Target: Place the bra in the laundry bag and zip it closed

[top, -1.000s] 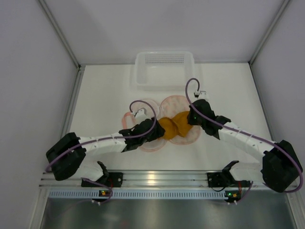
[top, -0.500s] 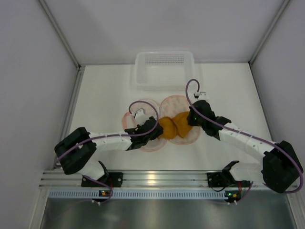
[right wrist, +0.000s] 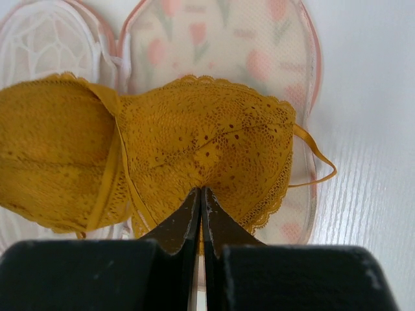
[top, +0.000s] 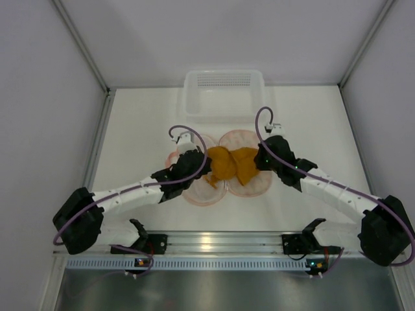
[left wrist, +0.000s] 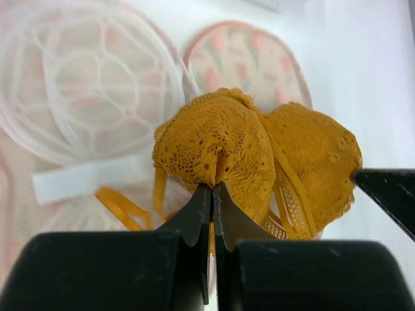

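A mustard-orange lace bra [top: 230,165] sits bunched over the middle of the pale pink, flower-printed clamshell laundry bag [top: 202,193]. The bag lies opened flat at the centre of the white table [top: 130,129]. In the top view its round halves show at 9 o'clock and 3 o'clock of the bra.

The left gripper [top: 207,170] reaches in from 9 o'clock. In its wrist view its fingers [left wrist: 201,214] are clenched on a fold of the left cup [left wrist: 220,146], with the bag's white mesh dome [left wrist: 84,84] at 10 o'clock of the bra.

The right gripper [top: 257,162] comes in from 3 o'clock. It is pinched tight on the scalloped lower edge of the right cup [right wrist: 207,142], with a printed bag panel [right wrist: 259,52] at 12 o'clock behind it.

A white slotted plastic basket [top: 259,91] stands at 12 o'clock of the bag, apart from it.
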Tool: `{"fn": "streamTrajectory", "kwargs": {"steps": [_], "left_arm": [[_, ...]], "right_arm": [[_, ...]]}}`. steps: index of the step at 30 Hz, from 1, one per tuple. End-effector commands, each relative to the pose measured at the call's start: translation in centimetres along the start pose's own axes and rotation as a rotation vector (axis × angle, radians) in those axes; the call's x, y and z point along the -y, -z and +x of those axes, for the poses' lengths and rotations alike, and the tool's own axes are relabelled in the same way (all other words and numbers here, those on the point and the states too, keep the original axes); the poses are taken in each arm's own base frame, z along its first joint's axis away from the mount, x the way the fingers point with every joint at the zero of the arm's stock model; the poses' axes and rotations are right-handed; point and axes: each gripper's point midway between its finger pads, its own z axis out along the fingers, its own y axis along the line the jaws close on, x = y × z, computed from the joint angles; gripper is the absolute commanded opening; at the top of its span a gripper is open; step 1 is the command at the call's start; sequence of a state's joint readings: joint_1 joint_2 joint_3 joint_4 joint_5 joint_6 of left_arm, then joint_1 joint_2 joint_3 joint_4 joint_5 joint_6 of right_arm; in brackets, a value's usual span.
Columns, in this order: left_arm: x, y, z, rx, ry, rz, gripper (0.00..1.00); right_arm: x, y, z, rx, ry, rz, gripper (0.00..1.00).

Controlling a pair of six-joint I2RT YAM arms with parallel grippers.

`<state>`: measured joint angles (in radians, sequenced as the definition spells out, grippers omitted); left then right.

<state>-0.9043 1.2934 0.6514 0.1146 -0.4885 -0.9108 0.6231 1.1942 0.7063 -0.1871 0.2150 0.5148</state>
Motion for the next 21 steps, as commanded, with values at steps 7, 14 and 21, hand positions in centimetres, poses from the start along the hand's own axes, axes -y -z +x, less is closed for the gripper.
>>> {"fn": "streamTrajectory", "kwargs": {"steps": [7,14,21], "left_arm": [[2.2,-1.2,-8.1,0.008,-0.403,0.226,0.00],[3.6,-3.6,-9.7,-0.044,-0.578,0.282,0.00],[6.0,-6.2,-11.4,-0.137,-0.760,0.451,0.00]], "right_arm": [[-2.1,3.0,-3.6,0.170,0.004,-0.163,0.00],[-4.3,5.8,-1.7,0.130,0.108,-0.360,0.00],[-4.8,5.9,3.4,-0.011,0.150,-0.458,0.00]]}}
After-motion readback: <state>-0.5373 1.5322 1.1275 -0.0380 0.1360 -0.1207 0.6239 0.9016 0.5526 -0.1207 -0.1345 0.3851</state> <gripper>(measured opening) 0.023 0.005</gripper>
